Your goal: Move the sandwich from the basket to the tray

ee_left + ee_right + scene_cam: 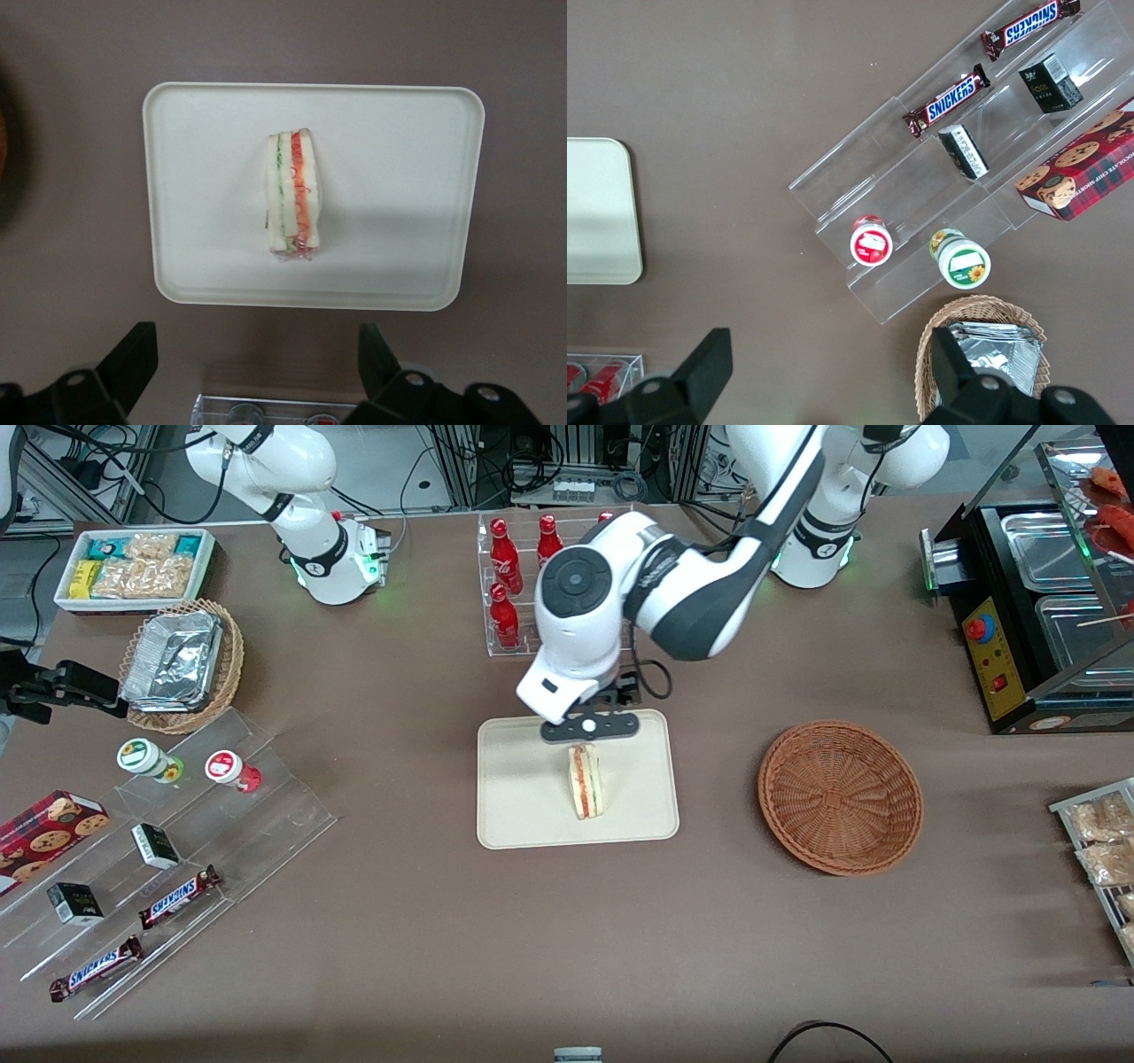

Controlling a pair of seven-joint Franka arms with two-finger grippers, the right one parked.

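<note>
The sandwich lies on the cream tray near its middle, with the orange-red and green filling edge showing. My left gripper hangs open above the tray's edge that is farther from the front camera. It is clear of the sandwich and nothing is between its fingers. The reddish-brown basket sits beside the tray toward the working arm's end of the table, and nothing shows in it.
A clear rack of red bottles stands just under the arm, farther from the front camera than the tray. A stepped acrylic shelf with snacks and a tan wicker basket of foil trays lie toward the parked arm's end. A black appliance stands at the working arm's end.
</note>
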